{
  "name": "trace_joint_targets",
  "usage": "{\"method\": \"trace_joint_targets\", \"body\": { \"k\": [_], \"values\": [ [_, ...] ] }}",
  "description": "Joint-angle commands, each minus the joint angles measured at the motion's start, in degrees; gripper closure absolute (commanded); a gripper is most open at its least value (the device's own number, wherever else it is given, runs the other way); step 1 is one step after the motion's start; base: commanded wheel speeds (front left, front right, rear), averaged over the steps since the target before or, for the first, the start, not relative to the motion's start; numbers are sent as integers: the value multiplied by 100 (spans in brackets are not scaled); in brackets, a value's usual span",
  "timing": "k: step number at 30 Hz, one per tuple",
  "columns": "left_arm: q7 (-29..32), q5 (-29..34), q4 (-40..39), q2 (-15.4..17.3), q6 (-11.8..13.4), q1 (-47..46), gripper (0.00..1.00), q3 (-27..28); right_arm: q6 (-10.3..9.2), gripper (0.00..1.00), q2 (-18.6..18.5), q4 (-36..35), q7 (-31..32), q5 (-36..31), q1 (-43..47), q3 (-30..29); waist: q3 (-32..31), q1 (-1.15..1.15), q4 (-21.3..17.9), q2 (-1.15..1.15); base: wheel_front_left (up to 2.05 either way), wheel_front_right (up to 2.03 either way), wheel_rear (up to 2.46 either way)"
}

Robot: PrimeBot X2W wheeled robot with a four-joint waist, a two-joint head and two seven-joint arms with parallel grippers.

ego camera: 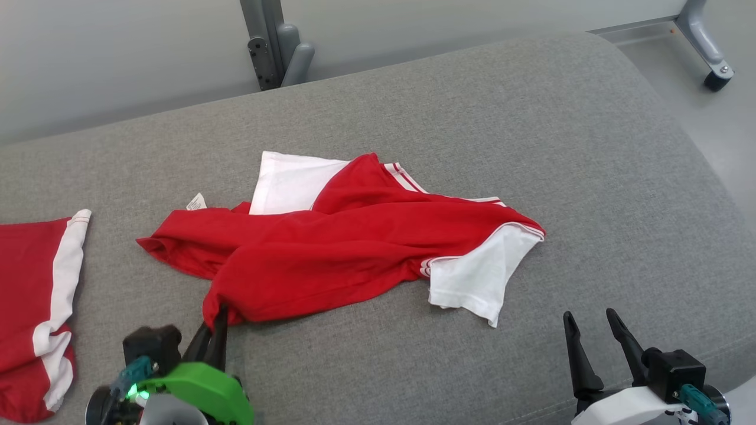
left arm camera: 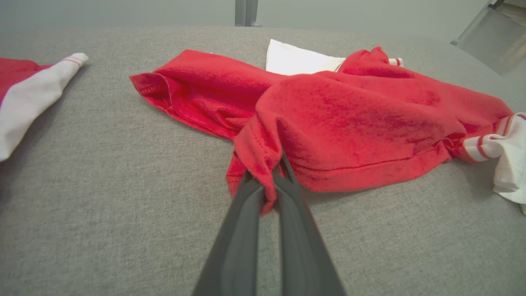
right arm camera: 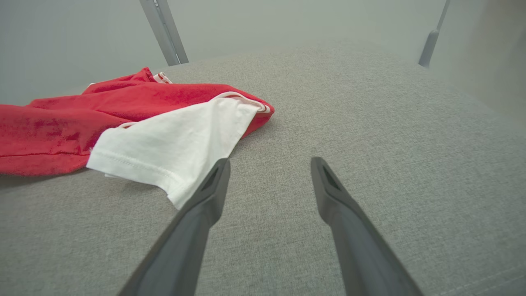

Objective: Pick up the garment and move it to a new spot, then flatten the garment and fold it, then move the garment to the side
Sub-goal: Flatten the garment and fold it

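Grey woven upholstery covers the broad cushioned surface in the head view. A crumpled red fabric garment with white sleeves lies at the middle of that surface. At the surface's near edge, the left gripper has its two dark fingers pinched together on the garment's nearest red corner. The right gripper, further right along that edge, stands spread wide and empty, with a white sleeve lying apart from it. A second red and white cloth lies at the surface's left edge.

From the left wrist, the left gripper clamps a bunched red hem, and the garment spreads across the surface beyond the fingertips.

From the right wrist, the right gripper gapes over bare surface; the garment lies left, its white sleeve corner just beside the left finger.
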Motion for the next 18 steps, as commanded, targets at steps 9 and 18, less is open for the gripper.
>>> {"method": "trace_joint_targets", "body": {
  "k": [9, 18],
  "values": [
    [-388, -226, 669, -188, 104, 875, 100, 0, -2, 0, -13, 33, -18, -116, 76, -58, -48, 0, 371, 61, 0, 0, 0],
    [-639, -269, 966, -455, -94, 666, 100, -162, -2, 0, -80, 220, -18, -146, 56, 113, -152, 0, 696, 61, 0, 0, 0]
  ]
}}
